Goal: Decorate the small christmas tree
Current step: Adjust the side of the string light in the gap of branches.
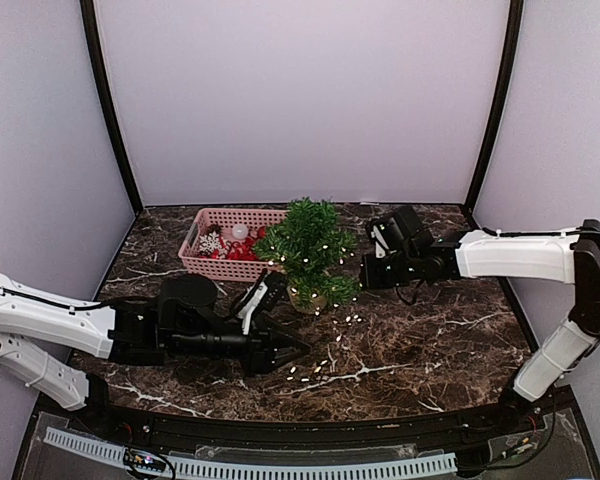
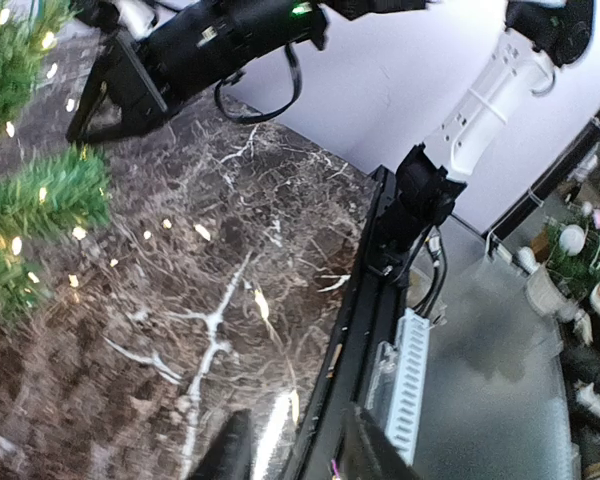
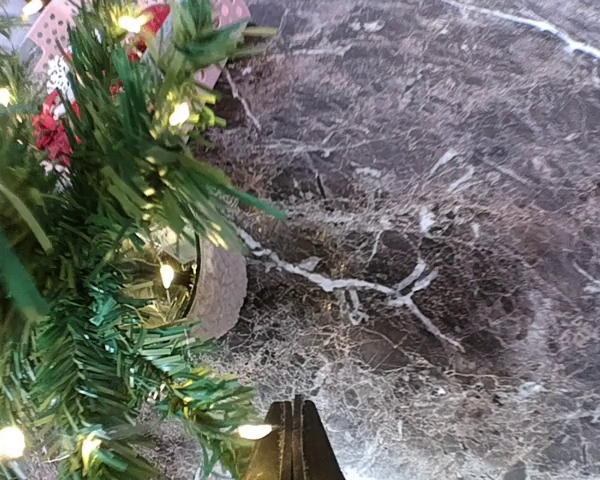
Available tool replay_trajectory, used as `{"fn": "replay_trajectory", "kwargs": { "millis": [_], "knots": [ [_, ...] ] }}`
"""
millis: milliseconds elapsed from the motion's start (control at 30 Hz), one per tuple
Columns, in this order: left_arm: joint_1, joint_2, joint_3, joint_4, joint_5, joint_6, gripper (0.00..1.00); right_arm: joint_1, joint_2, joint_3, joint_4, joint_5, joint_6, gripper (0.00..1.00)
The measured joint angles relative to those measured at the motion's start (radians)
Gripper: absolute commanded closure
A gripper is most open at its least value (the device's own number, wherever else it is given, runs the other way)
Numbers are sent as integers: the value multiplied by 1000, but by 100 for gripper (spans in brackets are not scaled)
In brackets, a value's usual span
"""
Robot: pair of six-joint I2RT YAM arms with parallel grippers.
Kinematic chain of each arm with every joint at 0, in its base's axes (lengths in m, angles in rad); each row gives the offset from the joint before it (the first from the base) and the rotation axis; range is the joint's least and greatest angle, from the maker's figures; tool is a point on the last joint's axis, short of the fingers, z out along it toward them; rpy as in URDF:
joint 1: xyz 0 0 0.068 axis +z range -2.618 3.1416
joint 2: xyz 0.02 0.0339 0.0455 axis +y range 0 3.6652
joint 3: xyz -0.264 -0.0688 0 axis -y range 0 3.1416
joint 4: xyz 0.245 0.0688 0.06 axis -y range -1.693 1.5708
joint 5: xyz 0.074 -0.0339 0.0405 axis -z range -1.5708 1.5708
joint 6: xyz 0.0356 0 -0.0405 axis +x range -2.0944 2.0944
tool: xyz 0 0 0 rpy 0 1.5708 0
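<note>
The small christmas tree (image 1: 308, 245) stands mid-table in its tan pot (image 1: 308, 298), with lit warm string lights in its green branches. More of those lights (image 1: 325, 362) trail over the marble in front of it. My left gripper (image 1: 292, 350) is raised, just front-left of the pot. In the left wrist view its fingers (image 2: 225, 455) stand apart, the left gripper (image 2: 295, 460) open over bare marble with nothing between them. My right gripper (image 1: 363, 268) hovers at the tree's right side. In the right wrist view the right gripper (image 3: 295, 445) is shut, with the tree (image 3: 100, 250) and pot (image 3: 220, 285) to its left and a lit bulb (image 3: 252, 432) beside one finger.
A pink basket (image 1: 192, 240) holding red and white ornaments sits behind and left of the tree. The table's black front rail (image 2: 355, 330) runs close to the left gripper. White walls enclose the back and sides.
</note>
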Motion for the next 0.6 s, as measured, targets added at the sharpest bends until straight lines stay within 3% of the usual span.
{"fn": "replay_trajectory", "kwargs": {
  "millis": [33, 167, 533, 600],
  "knots": [
    [1, -13, 1, -11, -8, 6, 43, 0, 11, -2, 6, -8, 0, 100],
    [19, -63, 41, -86, -64, 10, 30, -1, 43, -4, 27, -32, 1, 100],
    [192, -92, 164, -192, -266, -24, 22, -1, 53, -18, 62, -54, 1, 100],
    [202, -76, 180, -197, -270, -21, 20, -1, 50, -32, 68, -55, 1, 90]
  ]
}}
